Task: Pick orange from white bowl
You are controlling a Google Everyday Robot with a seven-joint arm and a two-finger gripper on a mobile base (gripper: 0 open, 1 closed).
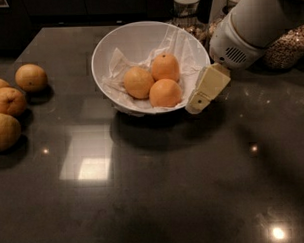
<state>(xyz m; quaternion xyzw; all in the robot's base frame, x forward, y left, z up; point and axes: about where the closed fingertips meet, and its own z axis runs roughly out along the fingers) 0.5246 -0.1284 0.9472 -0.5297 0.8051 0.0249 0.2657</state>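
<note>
The white bowl [114, 50], lined with crumpled white paper, stands at the back middle of the dark counter. It holds three oranges. The evenly deep orange one [165, 93] lies at the front right. A paler yellow-orange one [138, 82] is to its left, and a third [165, 67] lies behind it. My gripper [197, 104] hangs from the white arm at the upper right. It is just outside the bowl's right rim, close to the deep orange one and well above the counter. It holds nothing that I can see.
Several loose oranges [7, 101] lie on the counter [159, 183] at the far left. Glass jars [185, 2] stand behind the bowl, and a jar of grains [289, 46] is at the back right behind my arm.
</note>
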